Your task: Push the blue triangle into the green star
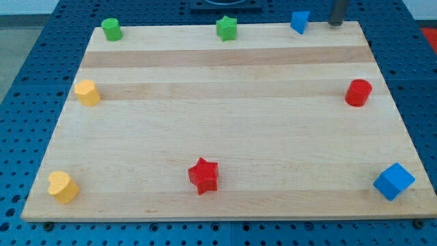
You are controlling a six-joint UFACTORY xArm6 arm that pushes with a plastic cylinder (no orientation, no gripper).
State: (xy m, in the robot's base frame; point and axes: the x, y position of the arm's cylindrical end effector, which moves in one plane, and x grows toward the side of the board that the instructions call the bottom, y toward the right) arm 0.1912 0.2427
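Our tip (335,24): we have no gripper and no jaws, so nothing of ours can open, shut or hold. We see only a short dark rod at the top of the view, and its end sits at the far edge of the board.
Tip and blue triangle: our tip is just beside the blue triangle (299,21), at about 3 o'clock from it. We cannot tell for sure if they touch, but we see a small gap.
Blue triangle: it sits at the top edge of the wooden board (225,137), right of the middle.
Green star (227,28): it is at the top edge too, near the middle. It lies at 9 o'clock from the blue triangle, well apart from it.
Green cylinder (111,29): it stands in the top left corner, at 9 o'clock from the green star.
Yellow block (87,92): it is by the left edge, at about 7 o'clock from the green cylinder. We cannot make out its shape well.
Yellow heart (63,186): it is in the bottom left corner.
Red star (203,175): it is near the bottom edge, at 6 o'clock from the green star, far from it.
Red cylinder (358,92): it stands by the right edge.
Blue cube (394,181): it is in the bottom right corner, at about 5 o'clock from the red cylinder.
Under the board: we see a blue table with rows of holes (41,55).
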